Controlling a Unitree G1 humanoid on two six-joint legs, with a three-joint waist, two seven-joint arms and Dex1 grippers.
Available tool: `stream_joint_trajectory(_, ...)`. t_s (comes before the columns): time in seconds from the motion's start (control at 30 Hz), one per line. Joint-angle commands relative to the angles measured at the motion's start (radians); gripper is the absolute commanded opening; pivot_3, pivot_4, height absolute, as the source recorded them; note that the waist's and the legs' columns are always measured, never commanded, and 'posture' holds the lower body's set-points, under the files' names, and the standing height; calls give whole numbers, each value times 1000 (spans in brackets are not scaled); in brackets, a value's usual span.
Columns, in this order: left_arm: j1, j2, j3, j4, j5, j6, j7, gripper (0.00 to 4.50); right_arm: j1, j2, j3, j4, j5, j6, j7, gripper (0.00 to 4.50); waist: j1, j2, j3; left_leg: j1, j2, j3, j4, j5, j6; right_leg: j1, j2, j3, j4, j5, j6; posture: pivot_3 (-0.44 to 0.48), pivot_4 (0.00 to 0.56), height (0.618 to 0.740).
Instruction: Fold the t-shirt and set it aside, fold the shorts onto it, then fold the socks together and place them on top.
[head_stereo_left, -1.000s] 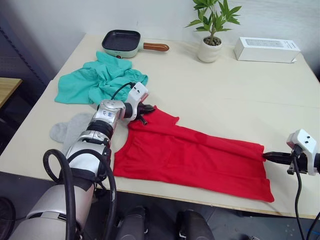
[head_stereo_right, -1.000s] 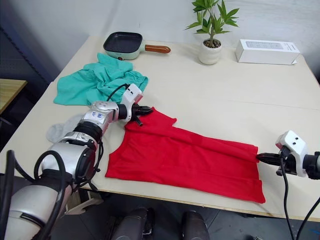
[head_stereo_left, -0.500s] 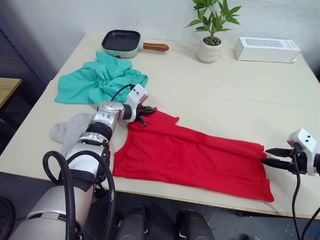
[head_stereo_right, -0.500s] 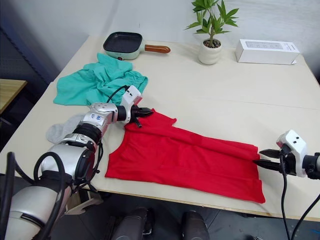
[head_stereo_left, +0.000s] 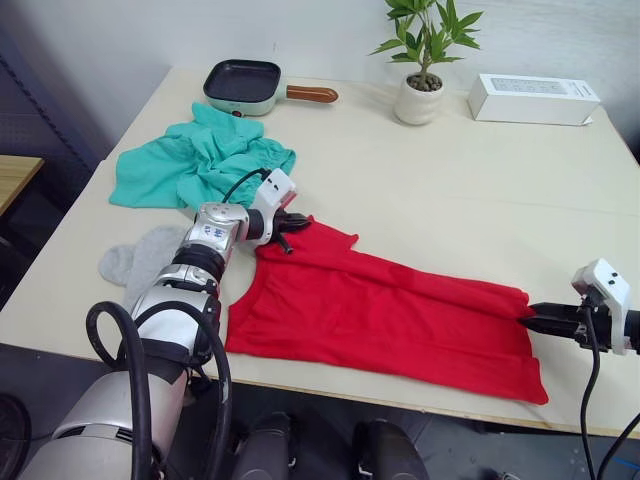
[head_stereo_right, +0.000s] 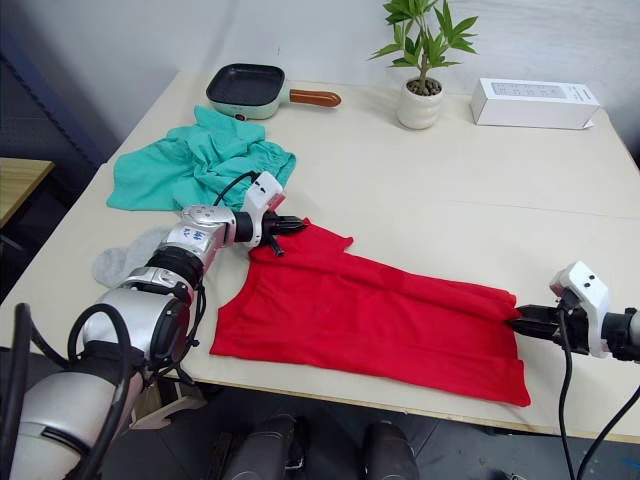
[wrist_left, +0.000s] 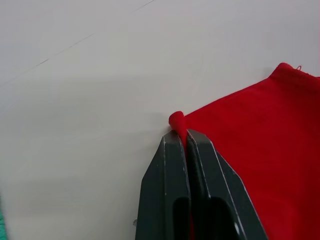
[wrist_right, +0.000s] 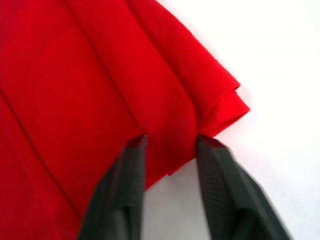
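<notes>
Red t-shirt (head_stereo_left: 390, 315) spread flat along near edge of worktop (head_stereo_left: 470, 190). Left tool (wrist_left: 186, 136) clenched on a fold at shirt's upper left corner. Right tool (wrist_right: 170, 142) parted, straddling shirt's right edge, fabric between fingers but not pinched. Teal shorts (head_stereo_left: 195, 160) crumpled at far left, close to shirt. Grey socks (head_stereo_left: 140, 255) near left edge, beside left arm.

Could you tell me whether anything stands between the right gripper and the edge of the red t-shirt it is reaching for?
Nothing visible does. The right gripper is open, its fingers straddling the folded edge of the t-shirt on bare table. The left gripper is shut on the t-shirt's far corner.
</notes>
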Motion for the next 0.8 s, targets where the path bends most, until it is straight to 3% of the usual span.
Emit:
stream_joint_trajectory(0.03,-9,6,1,-30,-2,-10,-6,0,10,-30,-48,-26,14,3,4,16,0,0,0,0,0,0,0,0,0,0,0,0,0,0,0,0,150,740)
stream_joint_trajectory(0.47,4,15,9,-40,-11,-31,-18,0,22,-26,-57,-47,16,-22,14,16,0,0,0,0,0,0,0,0,0,0,0,0,0,0,0,0,150,740)
stream_joint_trajectory(0.8,104,98,47,-180,-91,-354,-265,0,70,9,-115,-71,-22,-237,-17,16,-1,0,0,0,1,0,0,0,0,0,0,0,0,0,0,0,150,740)
